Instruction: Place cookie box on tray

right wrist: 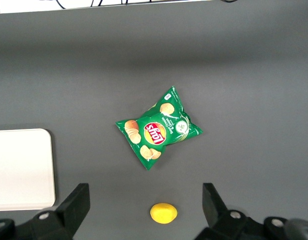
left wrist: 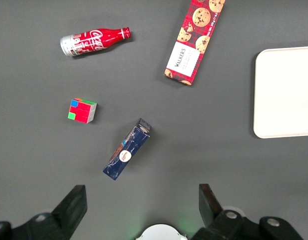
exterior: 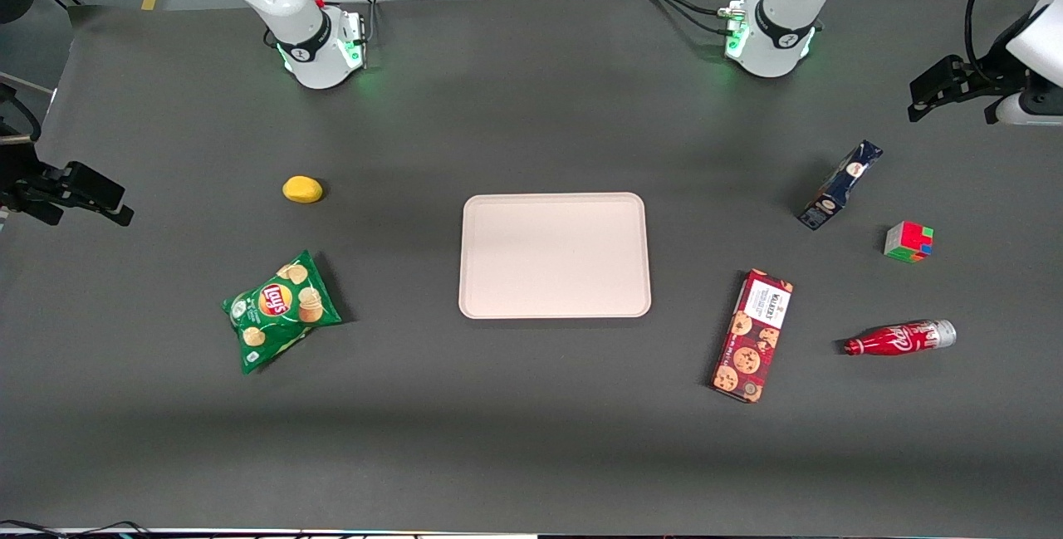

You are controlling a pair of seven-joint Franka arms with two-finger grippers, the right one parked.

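- One cookie box [exterior: 840,184] lies flat on the dark table [exterior: 531,423], well apart from the tray [exterior: 555,255] and toward the working arm's end of the table; its navy carton lies at a slant, untouched.
- From the cookie box, the tray is the pale, bare rectangle at the middle of the table.
- Near the cookie box, a colour cube [exterior: 908,241] sits slightly nearer the front camera.
- Nearer the camera than the cookie box, a red box [exterior: 752,335] printed with cookies lies flat, and a red bottle [exterior: 900,338] lies on its side.
- High above the table, away from the cookie box, the gripper [left wrist: 143,206] hangs with jaws spread wide and nothing between them.
- Far from the cookie box, toward the parked arm's end, lie a green chip bag [exterior: 281,311] and a yellow lemon [exterior: 302,189].
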